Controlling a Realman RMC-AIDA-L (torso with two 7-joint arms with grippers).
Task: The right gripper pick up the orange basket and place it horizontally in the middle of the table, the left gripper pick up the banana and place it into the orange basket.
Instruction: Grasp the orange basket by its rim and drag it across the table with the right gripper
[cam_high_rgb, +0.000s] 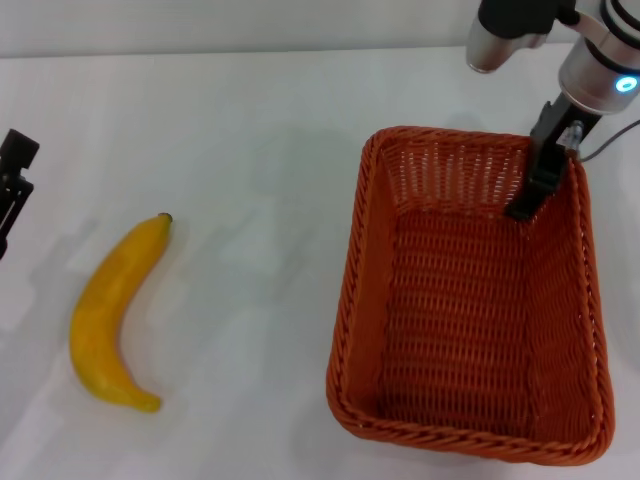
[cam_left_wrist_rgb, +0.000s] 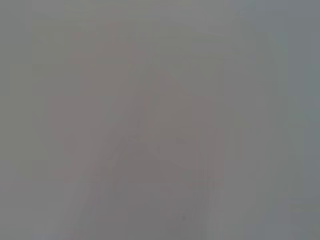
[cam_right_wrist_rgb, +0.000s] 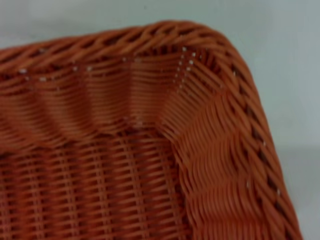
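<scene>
The right claw (cam_high_rgb: 545, 180) reaches down at the orange basket's (cam_high_rgb: 440, 330) far right corner, one black finger inside the wall near the braided rim; whether it has closed on the wicker I cannot tell. The basket sits toward the counter's (cam_high_rgb: 260, 130) right edge, its long side running from the far edge to the near edge, so turning it crosswise and bringing it to the middle looks not yet done. The banana (cam_high_rgb: 112, 315) lies on the bare counter near the left edge, well apart from the basket. The left claw (cam_high_rgb: 12, 185) waits at the left edge, near the banana, holding nothing; its opening cannot be judged.
</scene>
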